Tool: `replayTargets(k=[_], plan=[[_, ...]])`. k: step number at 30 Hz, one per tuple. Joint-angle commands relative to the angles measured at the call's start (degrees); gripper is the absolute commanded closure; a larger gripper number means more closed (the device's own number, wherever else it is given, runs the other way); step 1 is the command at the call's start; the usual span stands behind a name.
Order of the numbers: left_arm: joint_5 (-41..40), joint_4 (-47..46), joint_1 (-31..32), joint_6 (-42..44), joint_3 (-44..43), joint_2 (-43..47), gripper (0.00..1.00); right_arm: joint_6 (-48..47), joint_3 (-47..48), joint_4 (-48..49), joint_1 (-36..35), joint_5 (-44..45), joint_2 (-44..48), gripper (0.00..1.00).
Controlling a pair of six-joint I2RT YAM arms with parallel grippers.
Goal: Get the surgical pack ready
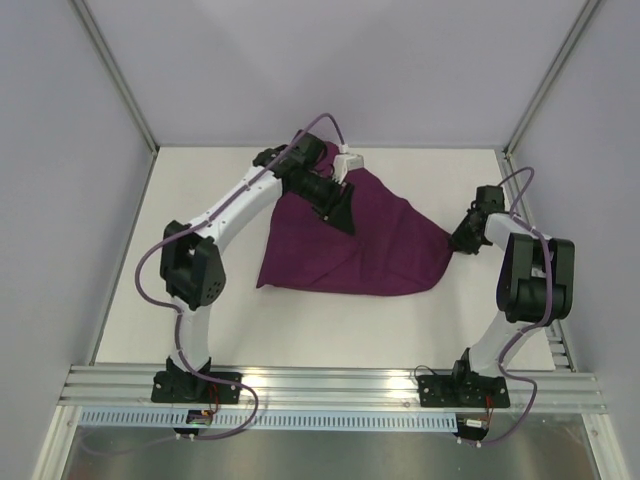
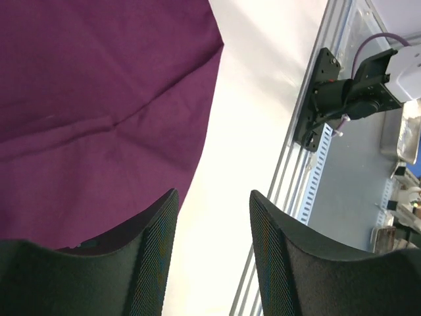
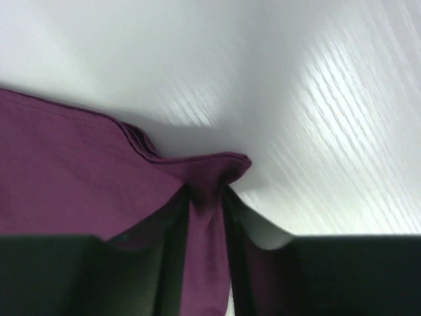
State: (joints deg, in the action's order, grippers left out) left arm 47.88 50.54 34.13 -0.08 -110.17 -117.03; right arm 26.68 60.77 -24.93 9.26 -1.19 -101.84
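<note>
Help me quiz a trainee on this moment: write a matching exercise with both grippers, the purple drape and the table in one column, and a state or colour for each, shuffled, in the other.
1. left gripper
2. right gripper
3. surgical pack
4. table

A. plum purple, lying creased on the table
B. white
C. open, gripping nothing
D. shut on a corner of the pack

Pairs: 1-C, 2-D, 3-A, 4-B

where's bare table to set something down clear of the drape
Widest bare table: between drape and rail. Also left of the left arm and the far right corner. Crowded: far centre under the left tool, and the drape's right corner, pinched by the right tool.
</note>
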Motion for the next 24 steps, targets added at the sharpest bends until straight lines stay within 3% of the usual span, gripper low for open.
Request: replayTargets(k=[1,3,4,9,14,20,24], plan=[[-3.13,7.28,-6.25,5.77,0.56,5.75,0.44,1.53,-1.88,2.51,-0.12,-4.78,-3.89,0.78],[-6.29,7.82,-8.98,7.54,4.67,8.30,0.44,2.24,-2.32,3.13,0.23,-6.10,-2.76,0.88],[-9.96,7.64,-11.78,8.24,6.27,8.92,0.44,2.41,-2.50,3.83,0.32,-7.76,-2.23,1.00],[-12.63,5.97,-20.84,10.53,16.64,12.26,0.44,3.91,-3.20,3.57,-0.29,-10.85,4.97,0.99],[-21.24,1.49,-22.35,13.00,26.30,12.71,0.47,4.17,-1.28,-0.12,-5.99,-6.55,14.72,1.00],[-21.42,-4.66,-22.35,12.73,34.31,15.35,0.48,8.82,0.83,-0.56,-22.51,1.10,20.80,1.00],[-20.72,-6.24,-22.35,12.47,35.99,13.24,0.54,11.46,5.92,0.23,-35.16,6.71,19.50,1.00]])
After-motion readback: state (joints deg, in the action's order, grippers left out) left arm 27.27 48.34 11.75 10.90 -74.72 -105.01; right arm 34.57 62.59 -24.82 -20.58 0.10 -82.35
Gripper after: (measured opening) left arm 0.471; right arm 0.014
